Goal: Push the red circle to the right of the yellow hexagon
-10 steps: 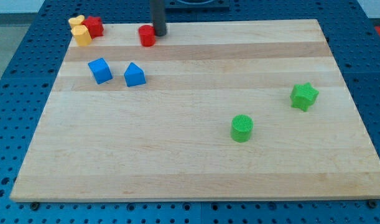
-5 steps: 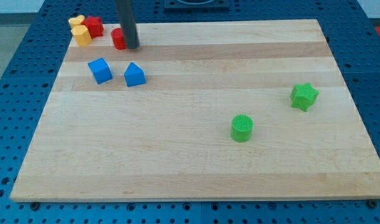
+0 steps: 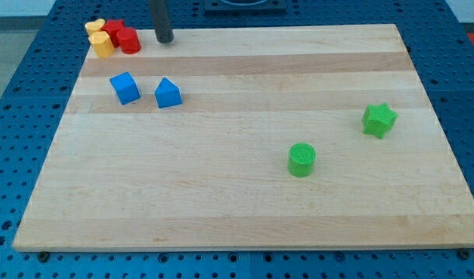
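Observation:
The red circle [image 3: 129, 41], a short red cylinder, sits at the board's top left, right beside the yellow hexagon [image 3: 103, 44] on that block's right. A second red block [image 3: 114, 30] stands just behind them, touching or nearly touching. Another yellow block [image 3: 95, 28] lies at the top left corner behind the hexagon. My tip [image 3: 165, 40] rests on the board's top edge, a short way to the right of the red circle and apart from it.
A blue cube [image 3: 125, 87] and a blue wedge-like block [image 3: 167, 93] lie below the cluster. A green cylinder [image 3: 302, 160] and a green star [image 3: 379, 120] sit on the view's right half. The wooden board [image 3: 244, 209] lies on a blue pegboard.
The red circle slid left along the top edge until it reached the yellow hexagon. My tip followed it left, then drew back slightly up and right, off the circle.

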